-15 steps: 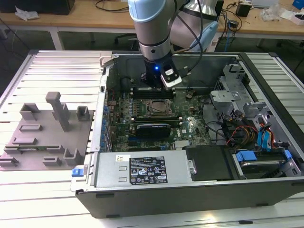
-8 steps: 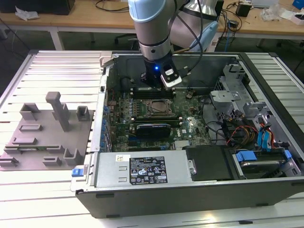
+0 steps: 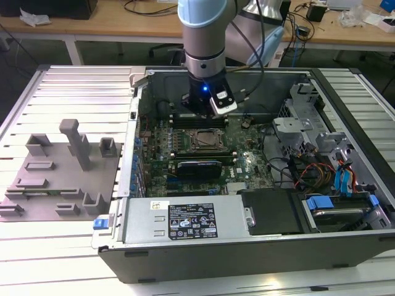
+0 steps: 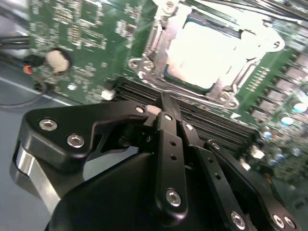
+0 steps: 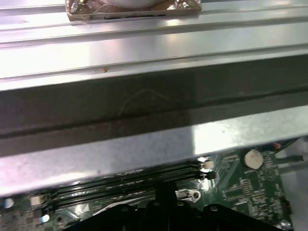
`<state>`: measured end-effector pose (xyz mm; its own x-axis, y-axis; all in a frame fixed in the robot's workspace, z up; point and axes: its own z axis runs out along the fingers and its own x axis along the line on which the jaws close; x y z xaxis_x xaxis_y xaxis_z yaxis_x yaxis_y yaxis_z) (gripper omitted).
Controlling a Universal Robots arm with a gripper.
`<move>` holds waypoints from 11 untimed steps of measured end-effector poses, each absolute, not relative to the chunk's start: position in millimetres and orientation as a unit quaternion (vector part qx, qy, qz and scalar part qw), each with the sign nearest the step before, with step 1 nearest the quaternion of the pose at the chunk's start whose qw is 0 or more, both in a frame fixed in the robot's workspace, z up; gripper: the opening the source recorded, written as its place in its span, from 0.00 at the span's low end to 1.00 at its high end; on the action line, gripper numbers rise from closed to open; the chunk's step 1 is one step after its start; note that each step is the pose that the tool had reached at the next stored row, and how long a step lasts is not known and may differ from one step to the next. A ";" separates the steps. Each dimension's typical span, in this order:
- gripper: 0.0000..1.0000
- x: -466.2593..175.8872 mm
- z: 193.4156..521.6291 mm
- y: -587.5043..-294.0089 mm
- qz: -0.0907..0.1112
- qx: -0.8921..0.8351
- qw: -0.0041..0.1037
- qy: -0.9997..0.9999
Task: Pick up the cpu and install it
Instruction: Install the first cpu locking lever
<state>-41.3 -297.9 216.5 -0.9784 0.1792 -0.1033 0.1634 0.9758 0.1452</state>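
One cpu [image 4: 204, 53] sits socketed, glare-washed.

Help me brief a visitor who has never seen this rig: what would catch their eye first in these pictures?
Probably the open computer case with its green board exposed, and the robot arm reaching straight down into it. The gripper hangs just beside the metal-framed socket, where the pale cpu already sits. On the exterior view's left, a grey tray of upright blocks lies beside the case.
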 end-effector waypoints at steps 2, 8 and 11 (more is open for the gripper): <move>0.11 -41.2 216.5 -297.9 0.068 0.087 0.054 0.992; 0.11 -41.1 216.4 -297.8 0.045 0.085 0.055 0.994; 0.11 -41.1 216.4 -297.9 0.010 0.084 0.054 0.995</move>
<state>-41.1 -297.9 216.4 -0.9802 0.1677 -0.1051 0.1655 0.9858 0.0288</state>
